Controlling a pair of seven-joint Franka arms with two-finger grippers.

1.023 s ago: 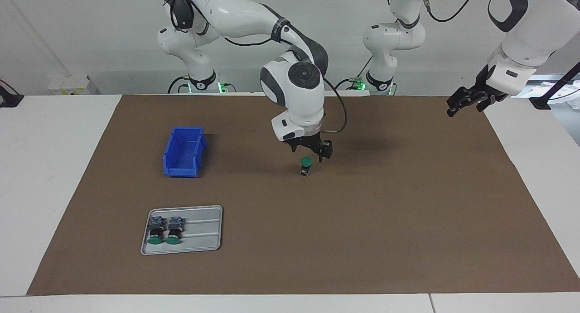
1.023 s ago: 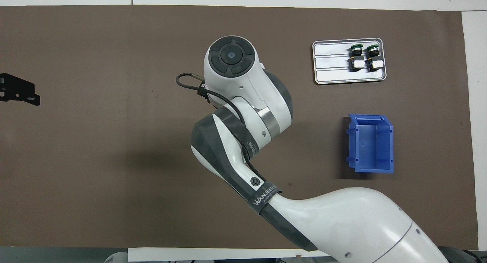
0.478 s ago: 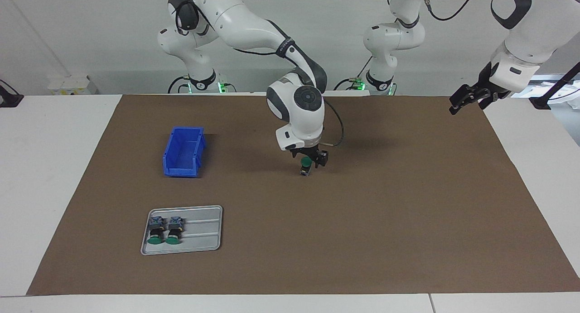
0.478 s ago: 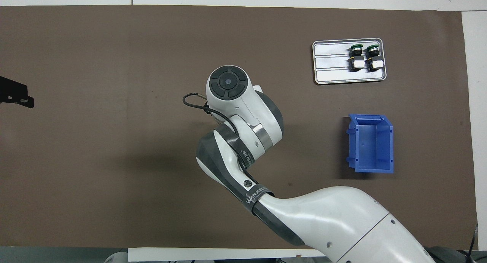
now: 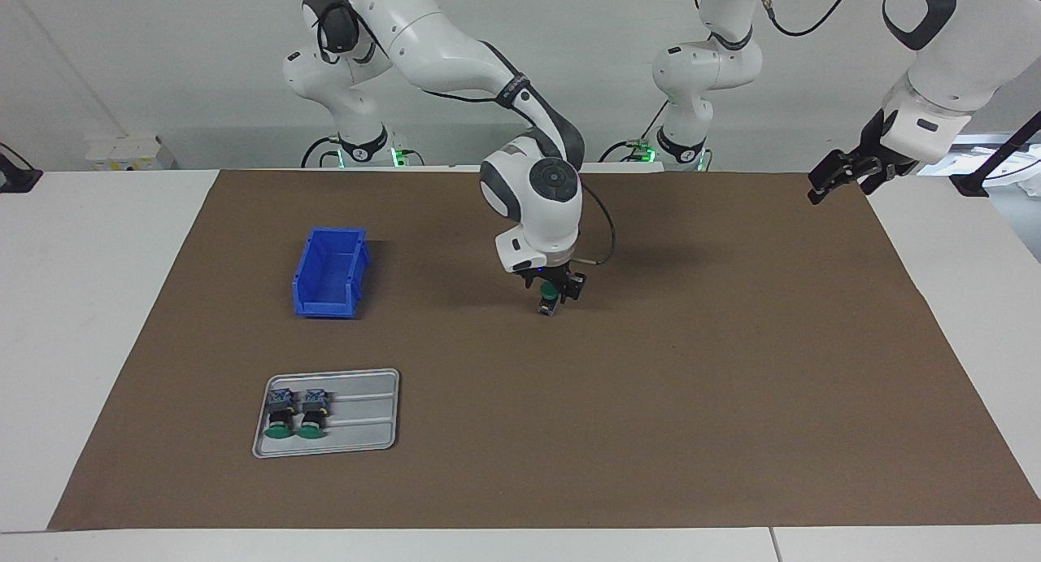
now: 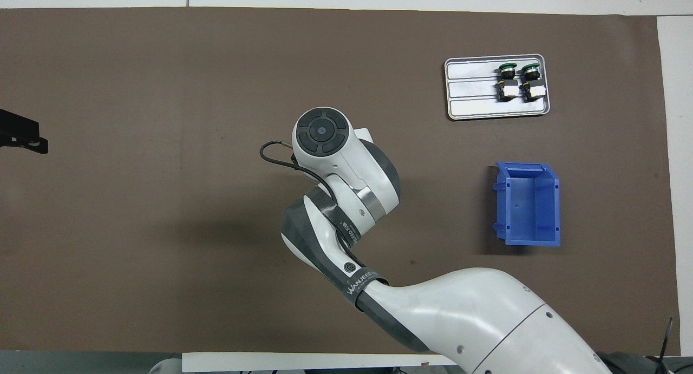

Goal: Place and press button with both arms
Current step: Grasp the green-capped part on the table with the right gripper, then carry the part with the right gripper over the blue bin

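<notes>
Brown mat (image 5: pixel 651 399), button (image 5: pixel 549 297) standing mid-frame.
Your right gripper (image 5: pixel 553 289) sits around its green cap, maybe gripping, I can't tell; your left gripper (image 5: pixel 838 176) waits released, upper right.

A: Where does the facing camera sit?
B: High across the table from the robots, looking back at them.
A: And the overhead one?
B: Above them, steeply down. Both show the blue bin (image 5: pixel 329 272) (image 6: pixel 528 203) on the brown mat (image 5: pixel 691 399).
</notes>
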